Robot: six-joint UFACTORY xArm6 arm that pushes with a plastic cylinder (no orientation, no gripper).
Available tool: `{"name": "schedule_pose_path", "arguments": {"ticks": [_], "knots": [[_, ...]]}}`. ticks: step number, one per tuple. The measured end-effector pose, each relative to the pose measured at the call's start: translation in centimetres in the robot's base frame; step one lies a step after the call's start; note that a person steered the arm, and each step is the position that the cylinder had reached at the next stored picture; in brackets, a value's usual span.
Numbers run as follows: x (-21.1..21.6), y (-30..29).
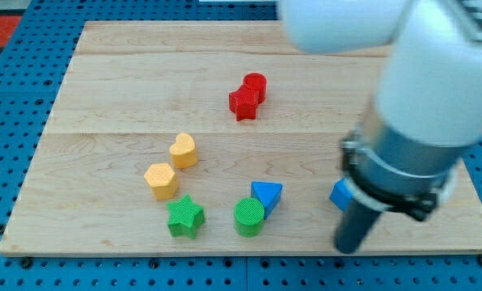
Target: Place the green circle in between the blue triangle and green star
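Since the green circle (248, 217) already sits low on the table, the notes run as follows.

Step in hand: final placement, by my judgement. Green circle lies between green star (184, 217) at the view's left and blue triangle (266, 195), touching or nearly touching the triangle, with a visible gap to the star.
Tip: my tip (348, 245) rests near the view's bottom edge, well to the right of the green circle, just below a second blue block (340, 195) whose shape the arm partly hides.
Jaws: none on this rig; a plain rod, so nothing spreads or pinches.
Next move: probably only a small nudge leftward to centre the circle, approached without bumping the triangle.
Other blocks: red pair (248, 95) up top; two yellow blocks (172, 166) above the star.
Surface: pale wooden table (128, 73), planked.
Room: blue gridded floor around it.
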State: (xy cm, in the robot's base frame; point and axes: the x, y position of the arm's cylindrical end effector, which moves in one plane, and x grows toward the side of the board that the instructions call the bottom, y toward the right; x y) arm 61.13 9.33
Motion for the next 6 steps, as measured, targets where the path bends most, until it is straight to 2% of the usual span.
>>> {"name": "schedule_pose_path", "arguments": {"ticks": [1, 2, 6], "knots": [[-0.9, -6.5], [-1.4, -8.5], [-1.4, -9.2]]}}
